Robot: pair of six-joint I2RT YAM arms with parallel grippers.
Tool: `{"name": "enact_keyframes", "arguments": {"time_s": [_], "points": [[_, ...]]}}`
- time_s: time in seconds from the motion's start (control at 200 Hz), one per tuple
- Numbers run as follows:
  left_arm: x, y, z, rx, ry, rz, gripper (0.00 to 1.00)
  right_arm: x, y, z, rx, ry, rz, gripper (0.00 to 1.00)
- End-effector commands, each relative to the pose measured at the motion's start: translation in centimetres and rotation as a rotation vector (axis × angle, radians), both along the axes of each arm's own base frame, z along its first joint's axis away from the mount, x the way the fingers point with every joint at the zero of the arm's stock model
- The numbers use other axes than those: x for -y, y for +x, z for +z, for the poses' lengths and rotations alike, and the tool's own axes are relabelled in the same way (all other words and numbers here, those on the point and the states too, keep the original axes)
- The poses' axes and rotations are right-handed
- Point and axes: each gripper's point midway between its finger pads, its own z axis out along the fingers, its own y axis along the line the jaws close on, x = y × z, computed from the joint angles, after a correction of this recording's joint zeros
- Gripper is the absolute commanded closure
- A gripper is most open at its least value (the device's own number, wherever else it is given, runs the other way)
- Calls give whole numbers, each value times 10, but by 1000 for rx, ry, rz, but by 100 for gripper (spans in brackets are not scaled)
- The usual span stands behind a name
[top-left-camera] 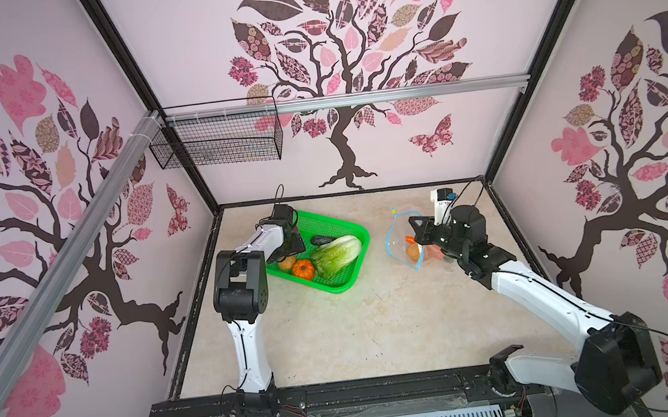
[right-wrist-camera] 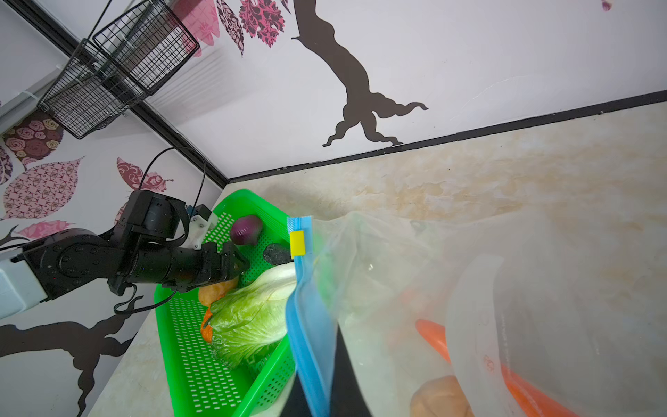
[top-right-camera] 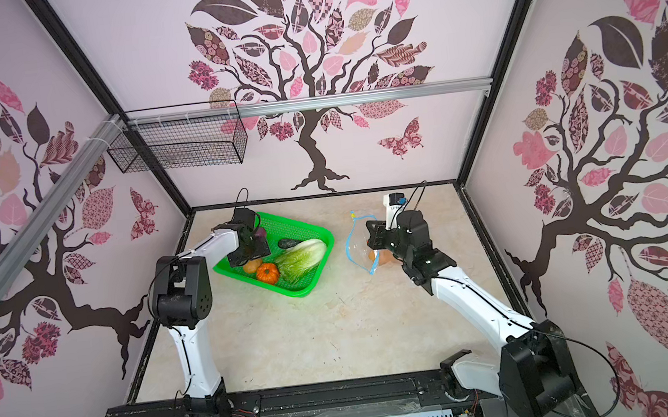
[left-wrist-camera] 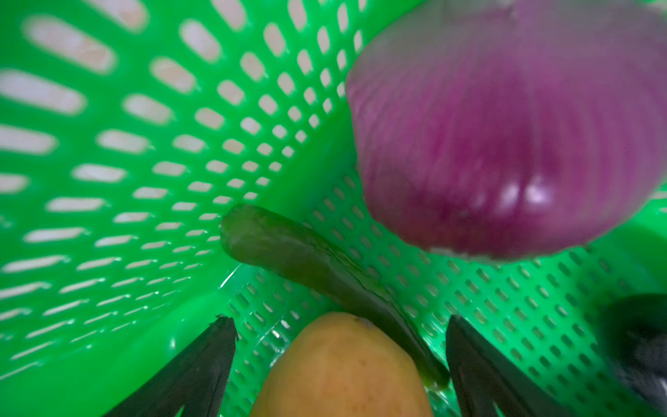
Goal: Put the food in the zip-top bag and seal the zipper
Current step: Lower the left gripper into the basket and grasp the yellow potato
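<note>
While the left hand (left-wrist-camera: 339, 319) sits wide open around a potato (left-wrist-camera: 343, 372) in the green basket (top-left-camera: 342, 288) mid-frame, the right hand (top-left-camera: 420, 247) is clamped on the zip-top bag (top-left-camera: 400, 237) to its right.

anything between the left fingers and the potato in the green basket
The thin end of the dark green cucumber does. In the left wrist view the potato sits in the gap between the left gripper's open fingers. The rest of the cucumber lies just beyond it and the purple onion is clear of that gap, both in the green basket.
</note>
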Motion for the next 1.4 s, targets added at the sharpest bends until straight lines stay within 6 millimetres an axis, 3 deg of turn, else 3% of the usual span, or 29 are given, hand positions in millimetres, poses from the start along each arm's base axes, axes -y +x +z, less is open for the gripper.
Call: {"name": "enact_keyframes", "arguments": {"time_s": [0.0,0.25,0.41,0.49,0.625,0.725,1.085,1.235,1.395], "points": [[2,4,3,-3,-4,-9,9,5,-2,15,40,2,-14,100],[-3,-20,2,-40,7,2,8,5,-1,15,40,5,-14,100],[-1,-25,4,-43,-9,1,12,4,-2,16,42,10,-10,100],[2,-25,6,-40,-22,-5,20,5,-3,17,44,10,-12,100],[4,-24,7,-34,-31,-12,43,5,-3,18,46,12,-12,100],[5,-24,12,-25,-37,-17,52,4,-3,17,44,12,-11,100],[7,-22,57,65,-50,-38,54,4,-3,17,42,13,-10,100],[20,-23,85,129,-108,-75,55,4,-3,16,38,12,-10,100],[47,-26,117,219,-169,-150,55,4,-2,15,36,12,-11,100]]}}
